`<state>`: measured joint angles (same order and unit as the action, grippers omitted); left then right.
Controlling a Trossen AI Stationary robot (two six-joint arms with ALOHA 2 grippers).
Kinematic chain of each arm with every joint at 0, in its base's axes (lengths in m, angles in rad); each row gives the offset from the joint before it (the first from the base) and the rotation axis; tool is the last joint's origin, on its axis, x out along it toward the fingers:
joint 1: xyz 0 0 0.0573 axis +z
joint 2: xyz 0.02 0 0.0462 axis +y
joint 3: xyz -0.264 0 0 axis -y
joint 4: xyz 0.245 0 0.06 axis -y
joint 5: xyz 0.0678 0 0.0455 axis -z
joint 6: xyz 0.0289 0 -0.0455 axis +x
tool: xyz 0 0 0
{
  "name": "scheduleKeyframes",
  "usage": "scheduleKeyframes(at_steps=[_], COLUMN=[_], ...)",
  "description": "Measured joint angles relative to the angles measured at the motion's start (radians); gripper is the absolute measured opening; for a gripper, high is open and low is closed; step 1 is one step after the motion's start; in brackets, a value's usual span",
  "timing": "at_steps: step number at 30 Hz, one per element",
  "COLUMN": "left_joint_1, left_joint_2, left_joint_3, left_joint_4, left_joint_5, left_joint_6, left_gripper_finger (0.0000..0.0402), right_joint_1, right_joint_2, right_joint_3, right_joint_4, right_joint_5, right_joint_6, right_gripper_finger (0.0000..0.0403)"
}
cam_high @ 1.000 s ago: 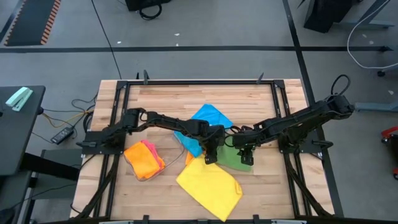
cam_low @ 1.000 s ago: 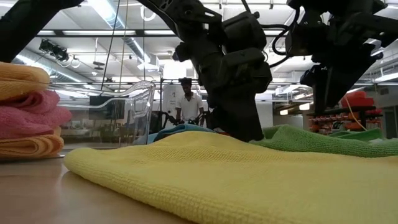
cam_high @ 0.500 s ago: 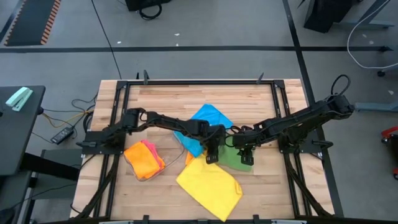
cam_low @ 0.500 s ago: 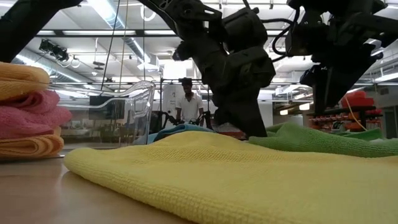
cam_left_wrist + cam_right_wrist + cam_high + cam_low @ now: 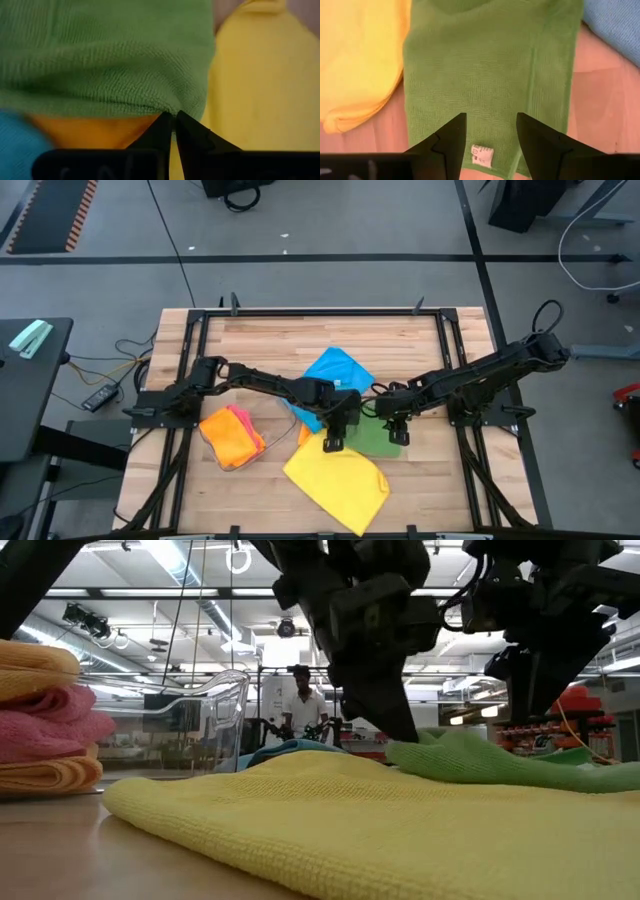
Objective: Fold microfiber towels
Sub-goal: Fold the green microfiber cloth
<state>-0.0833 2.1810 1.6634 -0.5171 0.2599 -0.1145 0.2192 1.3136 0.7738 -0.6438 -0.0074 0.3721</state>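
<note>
The green towel lies mid-bench between the yellow towel and blue towel, and the left gripper has its jaws pinched shut on the green towel's edge, lifting it beside the yellow one. The right gripper hovers over the green towel's other side with jaws wide apart, holding nothing. Folded orange and pink towels sit stacked at the bench's left, by a clear tray.
</note>
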Motion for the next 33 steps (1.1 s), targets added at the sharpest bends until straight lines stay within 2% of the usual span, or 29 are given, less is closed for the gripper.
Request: scheduleKeyframes(at_steps=[5,10,16,19,33], left_joint_1=[-0.032,-0.032,-0.018,-0.015,0.0], left_joint_2=[0.015,0.032,0.005,-0.014,0.019], left_joint_3=[-0.003,-0.003,-0.003,0.0,-0.002], left_joint_4=[0.017,0.023,0.007,0.002,0.014], left_joint_5=[-0.114,-0.111,-0.045,-0.053,-0.027], left_joint_6=[0.021,-0.035,-0.036,-0.038,-0.111], left_gripper_finger=[0.0039,0.0085,0.0153,0.0169,0.0152], right_joint_1=[0.0,0.0,0.0,0.0,0.013], right_joint_2=[0.0,0.0,0.0,0.0,0.0], right_joint_3=[0.0,0.0,0.0,0.0,0.0], right_joint_4=[0.008,0.012,0.016,0.017,0.021], right_joint_5=[0.0,0.0,0.007,0.007,0.014], right_joint_6=[-0.003,0.004,0.01,0.01,0.018], right_gripper_finger=[0.0181,0.0181,0.0181,0.0181,0.0181])
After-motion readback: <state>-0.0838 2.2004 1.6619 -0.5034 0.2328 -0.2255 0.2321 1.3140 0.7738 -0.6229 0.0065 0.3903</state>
